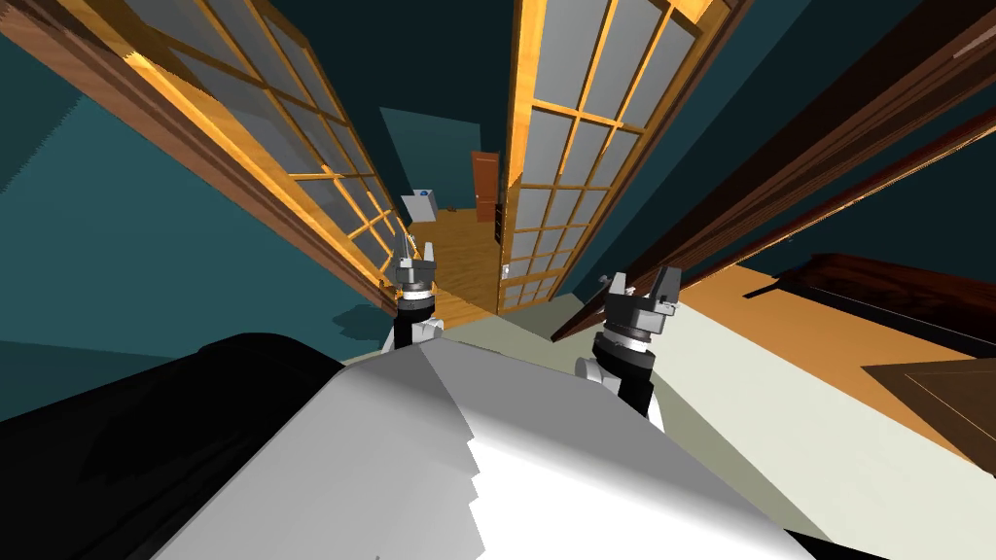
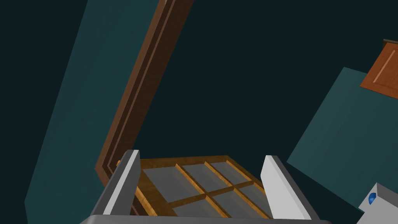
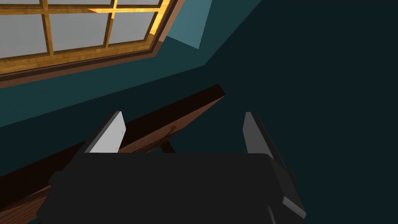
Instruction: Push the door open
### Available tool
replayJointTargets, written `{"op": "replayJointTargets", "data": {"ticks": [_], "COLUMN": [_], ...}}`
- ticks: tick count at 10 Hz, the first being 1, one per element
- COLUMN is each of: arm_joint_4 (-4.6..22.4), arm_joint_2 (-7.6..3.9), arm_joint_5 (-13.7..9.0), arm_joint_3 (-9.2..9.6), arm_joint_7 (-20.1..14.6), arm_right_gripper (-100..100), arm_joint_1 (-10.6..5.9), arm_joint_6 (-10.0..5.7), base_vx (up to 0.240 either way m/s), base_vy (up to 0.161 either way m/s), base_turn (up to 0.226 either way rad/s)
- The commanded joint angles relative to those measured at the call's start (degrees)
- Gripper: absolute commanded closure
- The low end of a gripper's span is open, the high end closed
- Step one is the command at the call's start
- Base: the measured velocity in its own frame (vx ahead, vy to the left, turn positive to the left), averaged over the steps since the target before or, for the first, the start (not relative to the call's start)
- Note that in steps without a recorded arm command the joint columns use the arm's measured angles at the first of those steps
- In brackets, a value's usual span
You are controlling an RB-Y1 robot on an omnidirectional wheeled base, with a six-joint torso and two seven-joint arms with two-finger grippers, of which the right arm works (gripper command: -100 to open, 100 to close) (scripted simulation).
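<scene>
Spread fingers [image 2: 124,182] of the left gripper [image 2: 201,156] frame the glazed door [image 2: 194,179] just ahead, the right gripper [image 3: 182,114] open too, so a blade could snag a glazing bar [image 2: 206,193] mid-push.

**user1:** So what kind of place is this, any ideas?

**user2:** Looks like the inside of a house to me. You've got tall French doors [image 1: 574,146] with honey-coloured wooden frames and rows of grey panes, dark teal walls [image 1: 117,253], and a wooden floor [image 1: 462,253] running on beyond them.

**user1:** Could be an office though?

**user2:** Doubt it. There's a brown panelled door [image 1: 485,185] at the far end, a small white box [image 1: 420,206] near it, and dark wooden furniture [image 1: 895,292] off to the right. Pretty homey stuff.
</scene>
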Motion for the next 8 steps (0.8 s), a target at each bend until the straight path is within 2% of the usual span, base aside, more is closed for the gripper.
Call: {"op": "replayJointTargets", "data": {"ticks": [1,8], "arm_joint_4": [0.26,2.44], "arm_joint_2": [-0.16,-1.3], "arm_joint_5": [-0.17,-1.56], "arm_joint_3": [0.23,2.04], "arm_joint_7": [-0.23,-2.08], "arm_right_gripper": [-100,-100], "arm_joint_1": [-0.12,-1.01], "arm_joint_6": [-0.06,-0.68], "base_vx": [0.14,0.2], "base_vy": [-0.118,-0.113], "base_turn": [-0.01,-0.006]}}
